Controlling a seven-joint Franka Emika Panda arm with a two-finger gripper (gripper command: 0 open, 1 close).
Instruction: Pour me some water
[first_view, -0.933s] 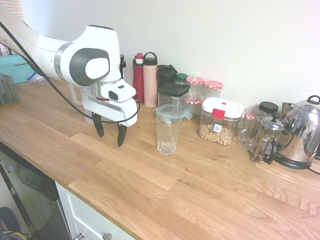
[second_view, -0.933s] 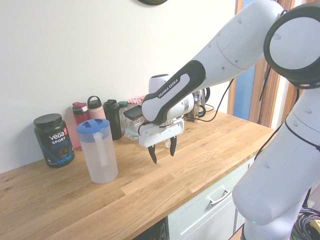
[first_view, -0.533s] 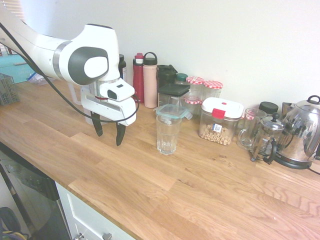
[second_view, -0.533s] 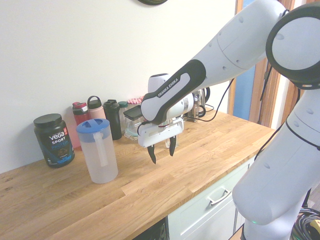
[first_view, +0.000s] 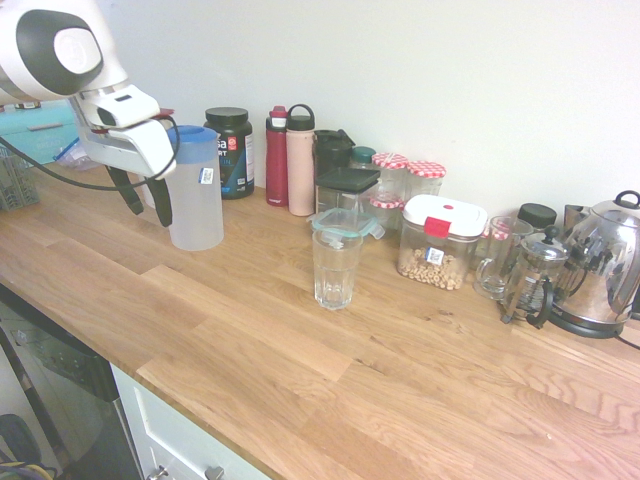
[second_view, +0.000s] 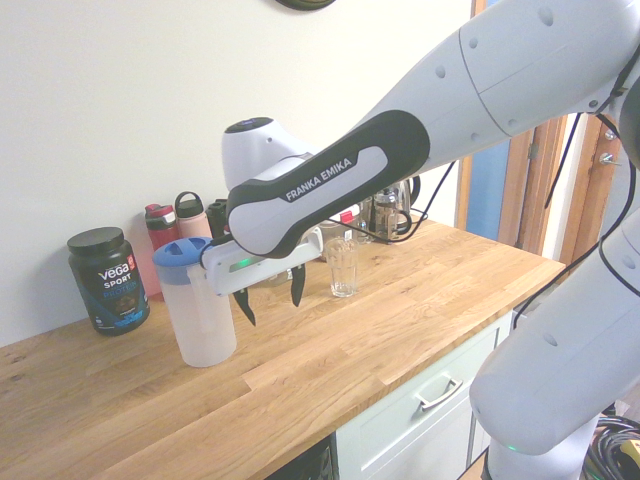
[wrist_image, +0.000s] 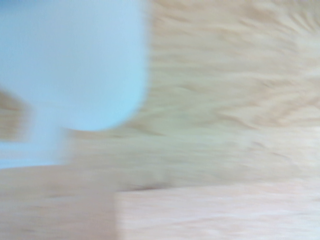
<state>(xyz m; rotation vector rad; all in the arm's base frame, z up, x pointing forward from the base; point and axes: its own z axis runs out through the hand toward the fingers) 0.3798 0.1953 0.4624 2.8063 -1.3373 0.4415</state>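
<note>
Water itself not discernible, likely inside blue-lidded pitcher (first_view: 197, 205), first exterior view's ten o'clock from glass (first_view: 335, 270). Gripper (first_view: 151, 217) wide open, empty, beside pitcher. Best align with handle (second_view: 204, 303), close squarely, lift upright. Black tub (first_view: 236, 165) at pitcher's one o'clock; cereal container (first_view: 436, 250) at glass's two.
</note>
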